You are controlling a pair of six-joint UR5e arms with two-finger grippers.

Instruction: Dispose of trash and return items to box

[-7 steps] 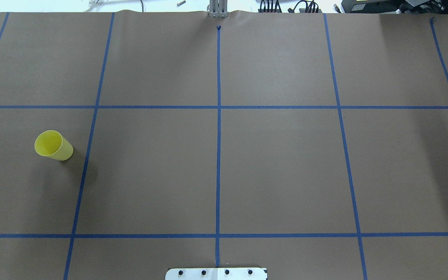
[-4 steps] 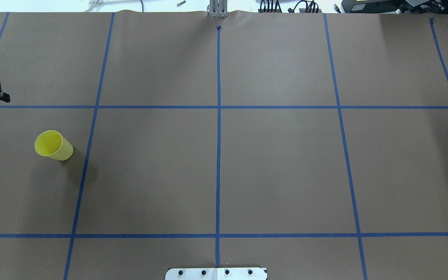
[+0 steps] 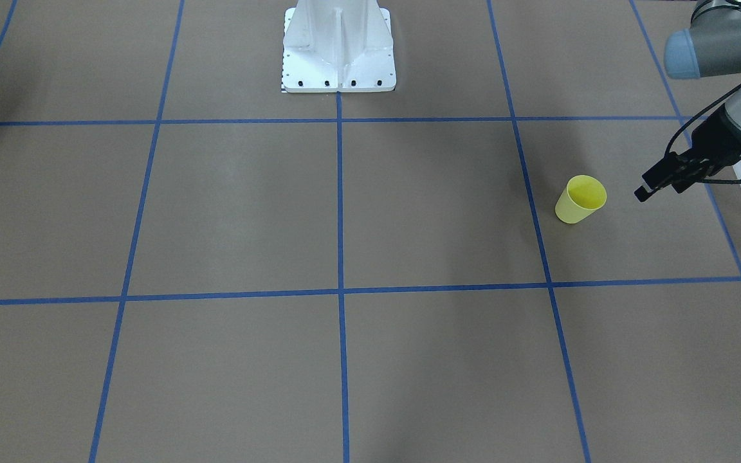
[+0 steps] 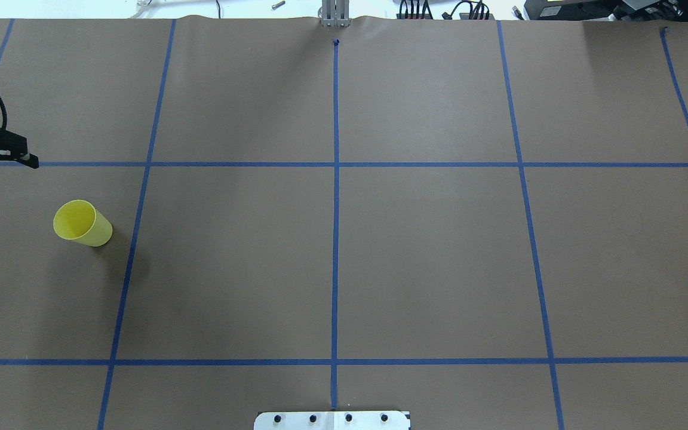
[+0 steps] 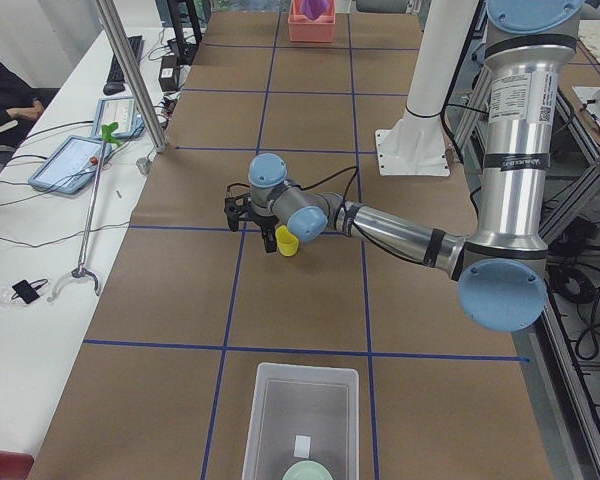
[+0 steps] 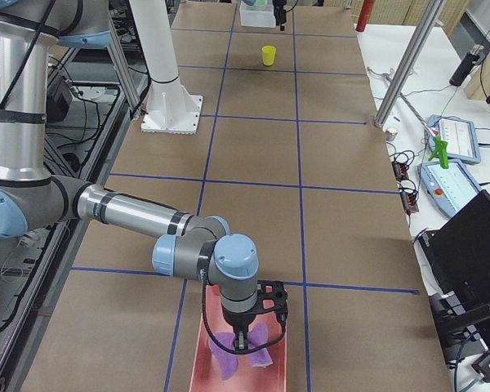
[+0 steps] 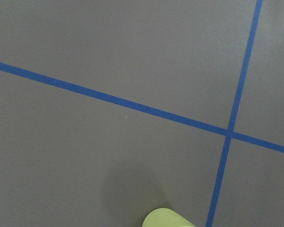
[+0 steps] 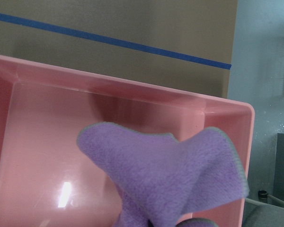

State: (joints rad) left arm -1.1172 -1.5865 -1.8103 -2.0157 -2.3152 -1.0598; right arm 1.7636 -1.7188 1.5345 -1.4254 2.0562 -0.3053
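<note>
Yellow plastic, a small tumbler cup (image 4: 81,223), stands upright with its mouth up on the left part of the table, close to a line of the blue tape grid (image 4: 335,179). The glossy pale mint-green round bowl (image 5: 308,471) lies already in the frosted translucent white rectangular box (image 5: 306,369) at the table's left end. So I judge the cup is the last item to return.

My left gripper (image 4: 2,168) hovers near the cup, on the side away from the robot base and not touching it. Its fingers are spread with nothing between them. The next move, I think, calls for bringing it around the cup's wall and closing gently, because thin plastic can slip or tip.

The right gripper (image 6: 244,341) hangs over the purple fleece cloth (image 8: 170,175) in the pink plastic tray (image 8: 47,137). Whether it grips the cloth I cannot tell.

Brown paper (image 4: 427,257) covers the table. A white desk (image 5: 40,250) with tablets and cables runs along the operators' side.
</note>
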